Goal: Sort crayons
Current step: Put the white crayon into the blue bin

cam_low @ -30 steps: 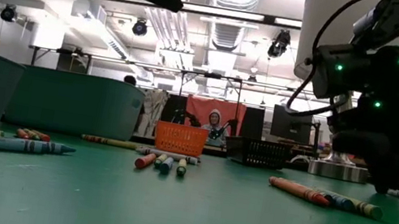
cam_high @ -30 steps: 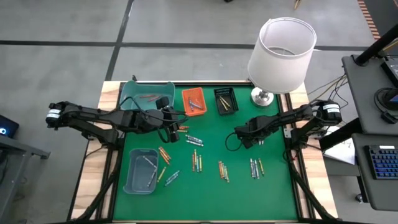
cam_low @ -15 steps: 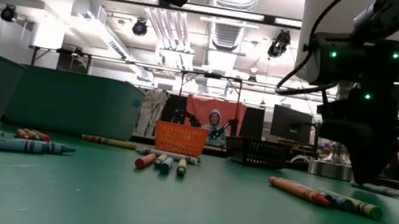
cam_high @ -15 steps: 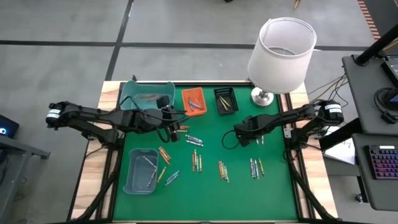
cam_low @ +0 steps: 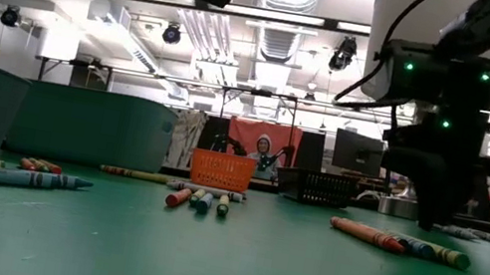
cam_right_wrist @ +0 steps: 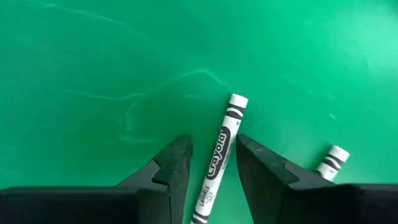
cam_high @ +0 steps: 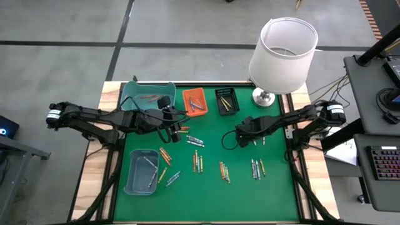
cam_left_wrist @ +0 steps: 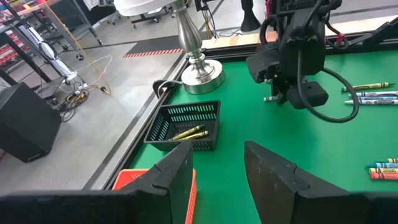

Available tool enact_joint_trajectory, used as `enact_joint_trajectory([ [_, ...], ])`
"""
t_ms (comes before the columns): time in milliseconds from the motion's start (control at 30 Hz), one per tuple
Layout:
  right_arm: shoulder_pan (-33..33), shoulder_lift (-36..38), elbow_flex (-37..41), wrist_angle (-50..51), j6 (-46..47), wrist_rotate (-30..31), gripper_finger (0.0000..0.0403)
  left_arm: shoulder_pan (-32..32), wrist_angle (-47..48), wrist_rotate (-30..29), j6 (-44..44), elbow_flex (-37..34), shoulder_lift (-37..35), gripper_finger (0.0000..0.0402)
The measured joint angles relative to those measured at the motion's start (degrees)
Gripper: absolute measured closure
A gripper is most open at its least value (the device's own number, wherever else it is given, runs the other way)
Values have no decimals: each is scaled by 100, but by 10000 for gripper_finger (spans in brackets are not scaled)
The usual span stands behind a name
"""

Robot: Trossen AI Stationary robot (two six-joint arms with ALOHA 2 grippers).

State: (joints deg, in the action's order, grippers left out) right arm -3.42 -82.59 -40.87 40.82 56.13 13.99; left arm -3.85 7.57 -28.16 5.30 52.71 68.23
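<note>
Many crayons lie loose on the green mat (cam_high: 275, 187), in small groups (cam_high: 197, 162), (cam_high: 224, 171), (cam_high: 257, 167). My right gripper (cam_right_wrist: 213, 163) points steeply down at the mat, right of the middle (cam_high: 240, 141), open. A white-wrapped crayon (cam_right_wrist: 219, 152) lies slantwise on the mat between its fingers, and a second one (cam_right_wrist: 331, 160) lies beside it. My left gripper (cam_left_wrist: 217, 171) hovers open and holds nothing, high above the mat near the orange tray (cam_high: 194, 102), over a few red and orange crayons (cam_high: 184, 129). My right gripper's fingers come from above and stand on either side of the white crayon's middle (cam_right_wrist: 214, 163), which lies flat on the mat. The gap on the right finger's side is very narrow, the left finger stands clear. I cannot tell whether the right finger touches it.
A large teal tray (cam_high: 147, 95), the orange tray and a black mesh tray (cam_high: 226, 101) line the far edge. A grey-blue tray (cam_high: 140, 172) sits near left. A white-shaded lamp (cam_high: 284, 47) stands at the far right, its base (cam_left_wrist: 200, 71) on the mat.
My right gripper has tipped its fingers more steeply down toward the mat and its tips have swung a little toward the table's left. The left arm and the crayons have kept still.
</note>
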Motion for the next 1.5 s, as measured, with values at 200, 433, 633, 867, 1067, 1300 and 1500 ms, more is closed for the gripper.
enact_joint_trajectory([
  [200, 2, 14, 351, -622, -32, 20, 312, -1, -4, 17, -22, 0, 0, 274],
  [433, 2, 3, 325, -944, -434, 261, 380, 0, -438, 684, -28, -141, 20, 274],
  [633, -1, 193, -7, -1174, -930, 255, 389, -7, -1596, 1229, -178, -629, 20, 274],
  [867, 9, 774, 32, -3948, -2503, 198, 390, -25, -3780, 2299, -698, -1671, 87, 274],
  [1067, 11, 543, 77, -7424, -4305, -999, 390, -22, -4718, 2291, -933, -2049, 160, 274],
  [1300, 17, -157, 24, -10218, -5005, -2032, 390, -22, -4847, 2291, -933, -2018, 290, 274],
  [1500, 28, -710, -287, -10741, -5124, -2307, 390, -12, -4854, 2284, -925, -1723, 636, 274],
])
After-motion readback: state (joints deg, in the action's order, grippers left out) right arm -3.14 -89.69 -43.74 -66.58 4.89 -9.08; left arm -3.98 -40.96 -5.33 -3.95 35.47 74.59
